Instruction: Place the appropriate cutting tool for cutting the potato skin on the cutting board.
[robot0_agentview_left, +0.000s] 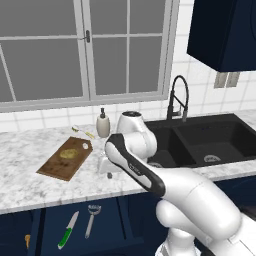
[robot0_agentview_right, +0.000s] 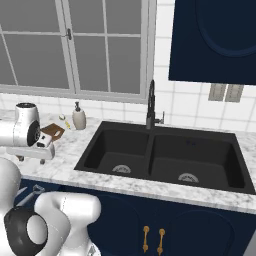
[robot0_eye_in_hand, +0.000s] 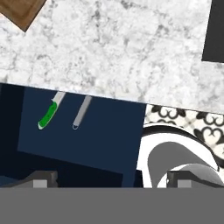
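Observation:
The grey peeler lies in an open drawer under the counter, next to a green-handled knife. In the hand view the peeler's slim handle sticks out from under the counter edge, and its head is hidden. The brown cutting board lies on the marble counter with the yellowish potato on it. My gripper hangs over the counter's front edge, right of the board and above the drawer. It is open with nothing between its fingers.
A black double sink with a dark faucet lies to the right. A soap dispenser stands behind the board by the wall. The green knife lies just left of the peeler. A patterned floor shows below.

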